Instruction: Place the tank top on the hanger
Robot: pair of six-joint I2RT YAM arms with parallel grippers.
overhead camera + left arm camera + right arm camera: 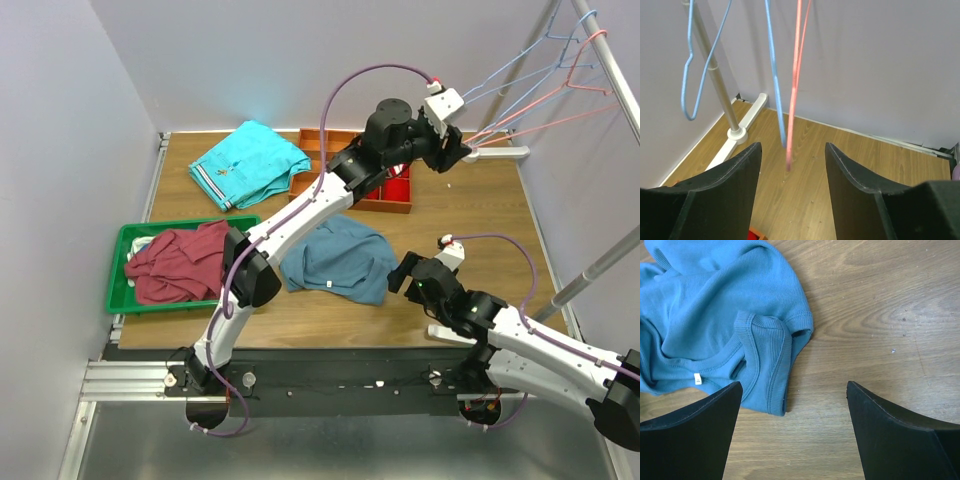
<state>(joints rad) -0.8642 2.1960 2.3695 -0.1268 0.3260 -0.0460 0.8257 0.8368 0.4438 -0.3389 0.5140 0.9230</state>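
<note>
Two open, empty: left end effector (792, 149) faces hanger (796, 75) for pickup, right end effector (793, 385) over tank top (715, 310) on desk (880, 300); next, likely pinch wire.

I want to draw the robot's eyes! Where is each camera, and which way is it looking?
Top: above and behind the arms, looking down at the table; left arm and right arm both show.
Left wrist: on the left arm, facing the wall corner and the pink hanger; the left gripper shows open.
Right wrist: on the right arm, looking down at the tank top; the right gripper shows open.
Shared: top and right wrist both see the tank top.
</note>
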